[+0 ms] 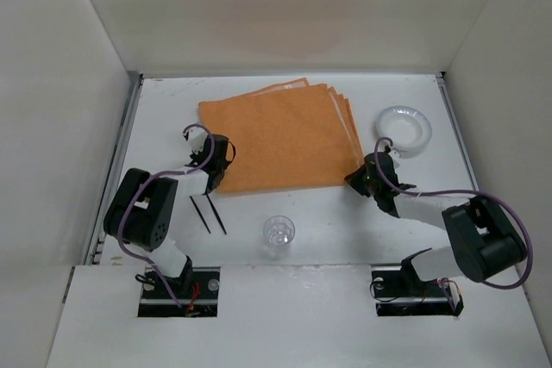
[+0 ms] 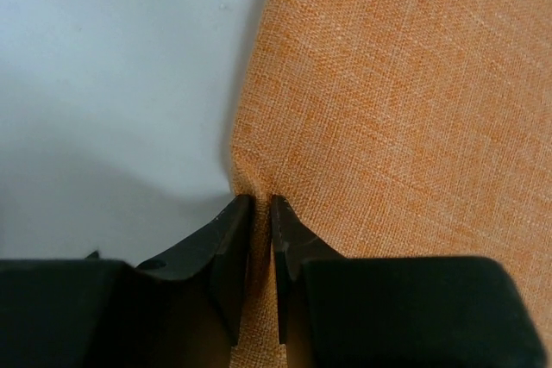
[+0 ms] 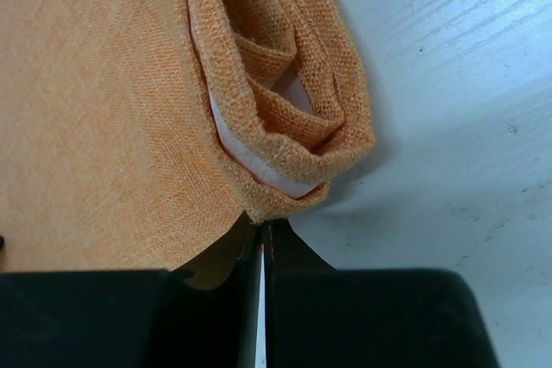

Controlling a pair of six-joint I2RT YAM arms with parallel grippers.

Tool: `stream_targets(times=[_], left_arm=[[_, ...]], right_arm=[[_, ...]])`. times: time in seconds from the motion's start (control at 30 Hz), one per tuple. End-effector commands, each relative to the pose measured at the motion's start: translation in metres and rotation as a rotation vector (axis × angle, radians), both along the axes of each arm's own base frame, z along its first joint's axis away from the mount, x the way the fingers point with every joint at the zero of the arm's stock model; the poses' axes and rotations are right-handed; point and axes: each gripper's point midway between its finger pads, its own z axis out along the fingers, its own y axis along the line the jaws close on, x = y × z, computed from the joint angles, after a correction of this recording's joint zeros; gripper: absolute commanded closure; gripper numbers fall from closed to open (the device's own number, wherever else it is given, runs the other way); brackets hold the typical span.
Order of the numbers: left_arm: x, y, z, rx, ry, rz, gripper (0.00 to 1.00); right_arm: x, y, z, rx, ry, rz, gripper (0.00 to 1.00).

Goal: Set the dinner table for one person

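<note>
The left fingers [image 2: 224,247] pinch the left edge and the right fingers [image 3: 297,260] the near right corner of the orange placemat [image 1: 280,135], nearly closed on the cloth — probably to tug it flat. The matte white table [image 1: 345,230] spreads beneath everything; the placemat is coarse-woven and floppy — white-lined layers curl at its right corner.

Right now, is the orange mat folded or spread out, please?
Folded: the orange mat shows several stacked edges from above, and looped layers at its near corner.
</note>
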Motion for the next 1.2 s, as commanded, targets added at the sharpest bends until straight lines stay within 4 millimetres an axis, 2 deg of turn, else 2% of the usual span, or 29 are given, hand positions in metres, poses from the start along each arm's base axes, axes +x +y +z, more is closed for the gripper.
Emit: stream_targets(times=[0.0, 0.13, 0.27, 0.3, 0.4, 0.43, 0.57, 0.63, 0.7, 0.8, 0.87, 0.93, 0.97, 1.03, 1.1, 1.17], left_arm=[[0.023, -0.007, 0.01, -0.05, -0.051, 0.004, 0.87], [0.02, -0.007, 0.011, -0.053, -0.054, 0.001, 0.87], [-0.001, 0.002, 0.012, -0.046, -0.056, 0.014, 0.87], [-0.006, 0.003, 0.015, -0.046, -0.063, 0.012, 0.84], [-0.015, 0.003, 0.035, -0.051, -0.116, -0.008, 0.65], [-0.017, 0.002, 0.047, -0.053, -0.145, -0.019, 0.58], [-0.031, -0.008, 0.084, -0.059, -0.227, -0.08, 0.59], [-0.038, -0.021, 0.089, -0.075, -0.244, -0.126, 0.62], [-0.044, -0.038, 0.088, -0.098, -0.245, -0.182, 0.63], [-0.053, -0.054, 0.081, -0.122, -0.235, -0.229, 0.69], [-0.058, -0.057, 0.083, -0.15, -0.266, -0.239, 0.73], [-0.063, -0.059, 0.097, -0.19, -0.343, -0.25, 0.75], [-0.066, -0.059, 0.108, -0.214, -0.398, -0.255, 0.76], [-0.073, -0.054, 0.13, -0.252, -0.5, -0.249, 0.77], [-0.079, -0.048, 0.145, -0.278, -0.576, -0.239, 0.77], [-0.083, -0.043, 0.152, -0.29, -0.616, -0.239, 0.74]], right_arm=[[-0.005, 0.007, 0.011, 0.04, -0.039, -0.008, 0.96], [-0.041, 0.018, 0.002, 0.052, -0.003, 0.045, 0.96], [-0.058, 0.026, 0.017, 0.08, -0.027, 0.07, 0.93], [-0.06, 0.025, 0.021, 0.068, -0.029, 0.069, 0.89], [-0.062, 0.016, 0.034, 0.022, -0.068, 0.049, 0.54], [-0.061, 0.013, 0.041, 0.006, -0.088, 0.05, 0.46], [-0.058, 0.007, 0.065, -0.04, -0.14, 0.064, 0.44], [-0.052, 0.008, 0.072, -0.066, -0.161, 0.078, 0.49], [-0.047, 0.009, 0.074, -0.101, -0.164, 0.093, 0.6], [-0.03, -0.02, 0.08, -0.134, -0.191, -0.002, 0.81], [-0.014, -0.043, 0.092, -0.123, -0.223, -0.075, 0.85], [0.004, -0.055, 0.108, -0.086, -0.281, -0.104, 0.82], [0.013, -0.057, 0.117, -0.063, -0.313, -0.099, 0.77], [0.032, -0.063, 0.129, -0.03, -0.362, -0.101, 0.6], [0.05, -0.082, 0.13, -0.025, -0.369, -0.159, 0.46], [0.063, -0.107, 0.122, -0.022, -0.348, -0.241, 0.39]])
